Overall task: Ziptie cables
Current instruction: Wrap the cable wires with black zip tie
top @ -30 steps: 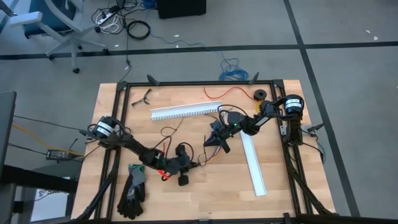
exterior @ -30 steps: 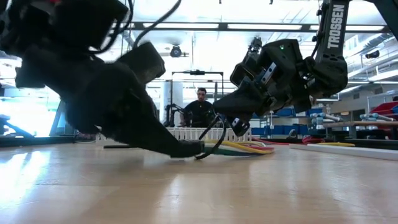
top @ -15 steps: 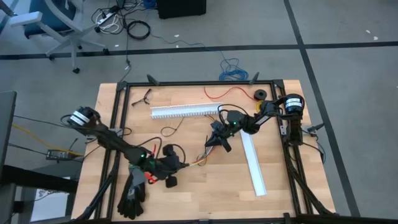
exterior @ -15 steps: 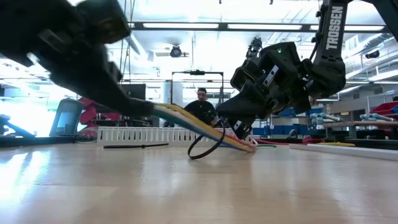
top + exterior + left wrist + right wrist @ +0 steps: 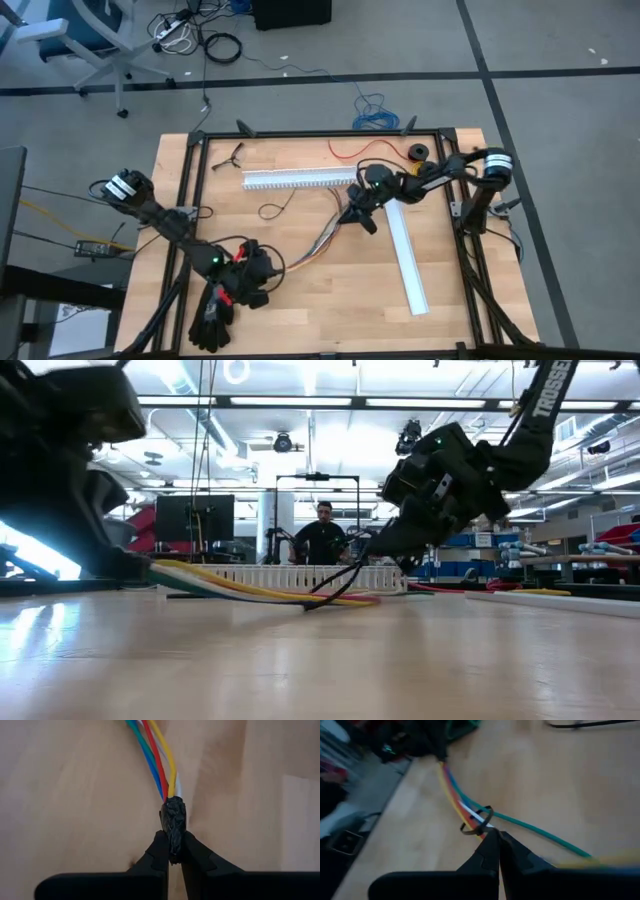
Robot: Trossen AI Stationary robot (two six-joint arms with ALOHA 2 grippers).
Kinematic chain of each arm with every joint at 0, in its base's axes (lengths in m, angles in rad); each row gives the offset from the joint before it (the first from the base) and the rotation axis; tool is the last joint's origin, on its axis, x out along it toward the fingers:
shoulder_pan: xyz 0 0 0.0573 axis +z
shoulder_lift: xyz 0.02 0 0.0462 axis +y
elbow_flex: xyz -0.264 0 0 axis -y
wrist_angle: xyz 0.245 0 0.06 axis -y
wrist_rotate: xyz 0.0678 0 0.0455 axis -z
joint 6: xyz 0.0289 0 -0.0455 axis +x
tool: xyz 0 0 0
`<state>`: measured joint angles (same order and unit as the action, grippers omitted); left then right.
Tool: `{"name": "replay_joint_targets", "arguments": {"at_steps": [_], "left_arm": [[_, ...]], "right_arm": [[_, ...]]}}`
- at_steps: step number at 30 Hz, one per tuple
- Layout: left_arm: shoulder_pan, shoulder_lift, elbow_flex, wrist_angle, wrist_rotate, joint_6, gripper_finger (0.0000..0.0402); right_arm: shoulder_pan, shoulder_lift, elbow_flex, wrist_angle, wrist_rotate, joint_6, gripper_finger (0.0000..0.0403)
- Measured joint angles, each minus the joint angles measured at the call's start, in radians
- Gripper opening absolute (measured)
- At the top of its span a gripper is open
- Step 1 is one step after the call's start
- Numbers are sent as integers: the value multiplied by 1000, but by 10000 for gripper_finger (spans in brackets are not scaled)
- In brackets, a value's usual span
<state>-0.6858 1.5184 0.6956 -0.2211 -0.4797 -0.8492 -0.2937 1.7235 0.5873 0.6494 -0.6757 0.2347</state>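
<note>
Halfway there, looks like. Cables stretched across mid-table, left gripper fingers clamped on the connector near-left, right gripper fingers pinched on the ziptie, looped but still loose. Cinching left.

Wooden bench in a black frame, several items on it.
Slotted white channel lies along the far side; a second white channel runs lengthwise at the right. Cables trail across the middle. Black gloves at near left corner. Tape roll and red wire at far right.
</note>
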Motion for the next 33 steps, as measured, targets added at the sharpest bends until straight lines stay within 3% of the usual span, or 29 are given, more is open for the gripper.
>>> {"name": "replay_joint_targets", "arguments": {"at_steps": [7,15,20,33], "left_arm": [[-67,-63,1,-22,-67,-55,31],[-108,-92,61,-223,-103,-122,31],[-109,-91,59,-225,-81,-131,34],[-106,-90,58,-187,-163,-169,180]], "right_arm": [[-58,-140,0,-207,37,-100,0],[-76,-179,0,-267,101,-134,0],[-71,-179,0,-271,107,-135,0],[-18,-179,0,-269,107,-131,0]]}}
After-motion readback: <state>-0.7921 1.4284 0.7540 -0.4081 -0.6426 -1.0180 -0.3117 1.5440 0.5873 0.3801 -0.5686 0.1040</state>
